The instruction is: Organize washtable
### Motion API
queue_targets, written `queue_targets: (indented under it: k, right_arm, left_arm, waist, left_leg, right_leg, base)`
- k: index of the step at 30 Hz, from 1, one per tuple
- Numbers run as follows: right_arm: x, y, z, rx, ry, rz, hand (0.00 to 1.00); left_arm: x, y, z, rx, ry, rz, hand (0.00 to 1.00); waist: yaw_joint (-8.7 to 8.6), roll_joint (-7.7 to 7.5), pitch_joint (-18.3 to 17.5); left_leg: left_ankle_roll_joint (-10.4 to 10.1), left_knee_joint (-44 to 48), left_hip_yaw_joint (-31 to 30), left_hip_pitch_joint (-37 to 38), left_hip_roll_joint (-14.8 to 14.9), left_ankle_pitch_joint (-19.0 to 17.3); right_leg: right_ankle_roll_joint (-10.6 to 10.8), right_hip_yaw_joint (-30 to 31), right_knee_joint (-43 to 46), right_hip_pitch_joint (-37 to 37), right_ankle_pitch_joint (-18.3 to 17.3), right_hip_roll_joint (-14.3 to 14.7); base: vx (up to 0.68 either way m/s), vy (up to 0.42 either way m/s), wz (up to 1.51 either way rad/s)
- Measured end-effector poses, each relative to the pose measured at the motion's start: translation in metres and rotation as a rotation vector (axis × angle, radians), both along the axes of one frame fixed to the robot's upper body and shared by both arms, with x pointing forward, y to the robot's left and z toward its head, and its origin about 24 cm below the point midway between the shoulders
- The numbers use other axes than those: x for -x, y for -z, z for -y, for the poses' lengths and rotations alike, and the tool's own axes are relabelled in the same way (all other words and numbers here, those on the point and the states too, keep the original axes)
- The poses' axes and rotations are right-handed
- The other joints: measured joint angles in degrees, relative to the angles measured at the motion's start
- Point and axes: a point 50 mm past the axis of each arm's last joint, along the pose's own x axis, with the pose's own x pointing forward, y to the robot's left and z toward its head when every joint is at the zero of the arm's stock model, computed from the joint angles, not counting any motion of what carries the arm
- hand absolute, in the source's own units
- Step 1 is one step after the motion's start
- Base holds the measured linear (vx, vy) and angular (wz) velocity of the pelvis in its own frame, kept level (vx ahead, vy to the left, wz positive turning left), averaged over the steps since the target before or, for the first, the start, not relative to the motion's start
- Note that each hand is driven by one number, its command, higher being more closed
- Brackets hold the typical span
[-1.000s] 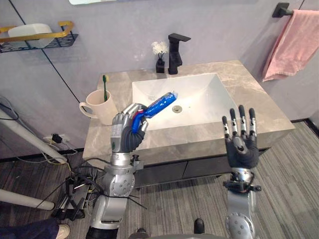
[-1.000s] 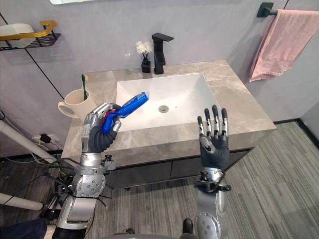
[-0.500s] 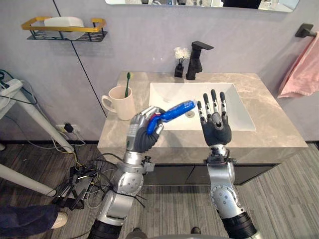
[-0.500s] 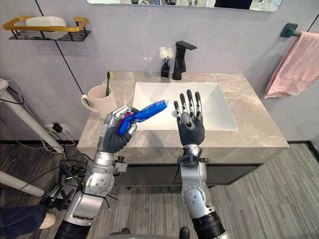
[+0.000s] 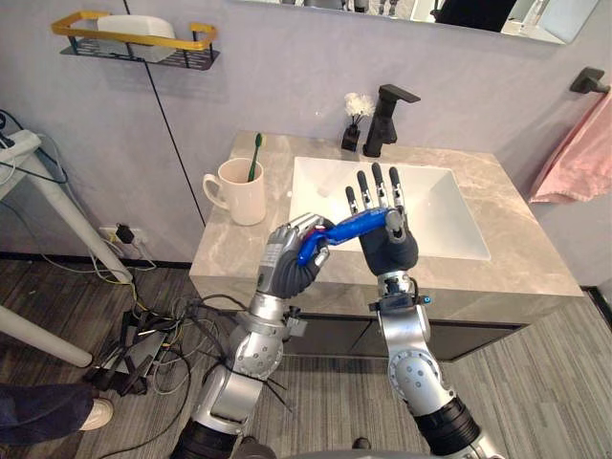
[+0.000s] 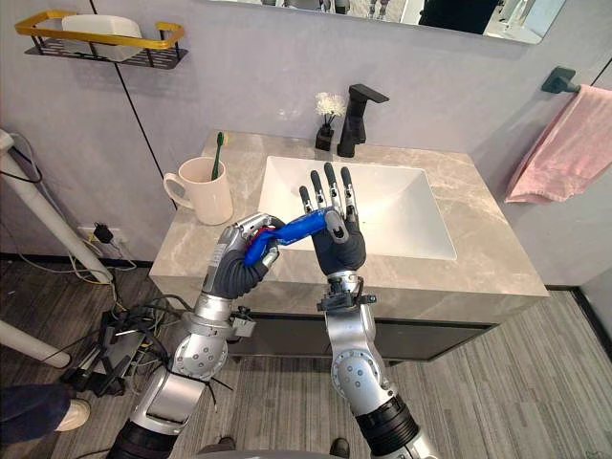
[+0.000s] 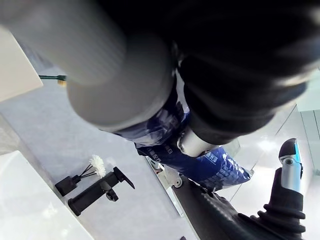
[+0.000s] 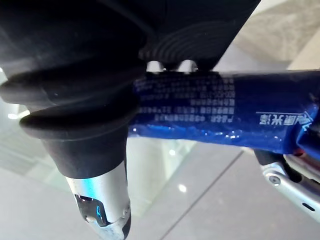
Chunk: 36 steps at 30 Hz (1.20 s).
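Observation:
My left hand (image 5: 290, 265) is shut on the lower end of a blue toothpaste tube (image 5: 346, 230), held in the air in front of the stone washtable (image 5: 234, 251). The tube (image 6: 301, 228) slants up to the right. Its far end rests against the palm of my right hand (image 5: 387, 244), whose fingers point straight up, with the thumb beside the tube's tip. In the right wrist view the tube (image 8: 225, 125) lies across the palm. A cream mug (image 5: 239, 193) with a green toothbrush (image 5: 254, 155) stands on the table's left side.
A white sink basin (image 5: 440, 191) fills the middle of the table, with a black faucet (image 5: 387, 120) and a small black vase of white flowers (image 5: 354, 134) behind it. A wall shelf (image 5: 134, 38) hangs at upper left, a pink towel (image 5: 583, 153) at right. A person's shoe (image 5: 96, 413) is on the floor at lower left.
The camera has shifted. My right hand has moved left until its palm meets the tube's far end. My left hand still holds the tube.

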Motion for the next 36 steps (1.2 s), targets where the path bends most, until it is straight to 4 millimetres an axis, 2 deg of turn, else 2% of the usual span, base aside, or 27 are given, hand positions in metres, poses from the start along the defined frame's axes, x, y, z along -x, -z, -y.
queue_targets:
  k: [6, 7, 14, 19, 30, 31, 36]
  right_arm:
    - [0.002, 0.005, -0.004, 0.046, -0.045, -0.019, 0.0]
    - [0.004, 0.007, -0.005, 0.056, -0.06, -0.02, 1.0]
    - [0.007, 0.013, -0.007, 0.083, -0.082, -0.03, 1.0]
    - [0.005, 0.009, 0.0, 0.127, -0.011, 0.007, 1.0]
    - [0.005, -0.001, -0.002, 0.236, 0.164, 0.025, 1.0]
    - [0.005, -0.002, -0.002, 0.25, 0.178, 0.029, 1.0]
    - [0.002, -0.006, 0.007, 0.311, 0.266, 0.046, 1.0]
  left_arm:
    - [-0.002, -0.001, 0.001, -0.003, 0.007, 0.006, 1.0]
    - [-0.001, 0.0, 0.003, -0.005, 0.017, 0.002, 1.0]
    - [0.0, 0.001, 0.005, -0.019, 0.041, 0.004, 1.0]
    - [0.003, 0.002, 0.01, -0.026, 0.078, 0.01, 1.0]
    - [0.001, 0.007, 0.014, 0.069, 0.104, -0.038, 1.0]
    - [0.001, 0.007, 0.014, 0.089, 0.106, -0.047, 0.0]
    - [-0.002, 0.011, 0.011, 0.103, 0.093, -0.07, 0.0]
  waist:
    - [-0.05, -0.06, 0.0]
    - [-0.03, -0.06, 0.0]
    - [-0.06, -0.34, 0.0]
    - [-0.21, -1.31, 0.0]
    - [-0.18, -1.36, 0.0]
    - [-0.19, -1.38, 0.0]
    - [-0.15, -1.4, 0.0]
  left_leg:
    - [0.0, 0.0, -0.3, -0.2, 0.0, 0.0]
    - [0.0, 0.0, -0.3, -0.2, 0.0, 0.0]
    - [0.0, 0.0, -0.4, -0.3, 0.0, 0.0]
    - [0.0, 0.0, -0.4, -0.2, 0.0, 0.0]
    - [0.0, 0.1, -0.4, 0.4, 0.0, 0.0]
    - [0.0, 0.1, -0.4, 0.5, 0.0, 0.0]
    - [0.0, 0.0, -0.5, 0.7, 0.0, 0.0]
  right_leg:
    - [0.0, -0.4, 0.0, 0.0, -0.2, 0.0]
    - [0.0, -0.5, 0.0, 0.0, -0.2, 0.0]
    - [0.0, -0.6, 0.1, 0.0, -0.2, 0.0]
    - [-0.1, -0.6, 0.2, 0.0, -0.3, 0.0]
    - [-0.2, -0.5, 1.3, 0.1, -0.8, -0.1]
    - [-0.1, -0.5, 1.6, 0.1, -0.9, -0.1]
    - [0.1, -0.6, 2.0, 0.2, -1.2, -0.2]
  base:
    - [0.0, -0.004, 0.01]
    - [0.0, 0.0, 0.0]
    - [0.0, -0.001, 0.0]
    - [0.0, 0.0, 0.0]
    - [0.0, 0.0, 0.0]
    - [0.0, 0.0, 0.0]
    - [0.0, 0.0, 0.0]
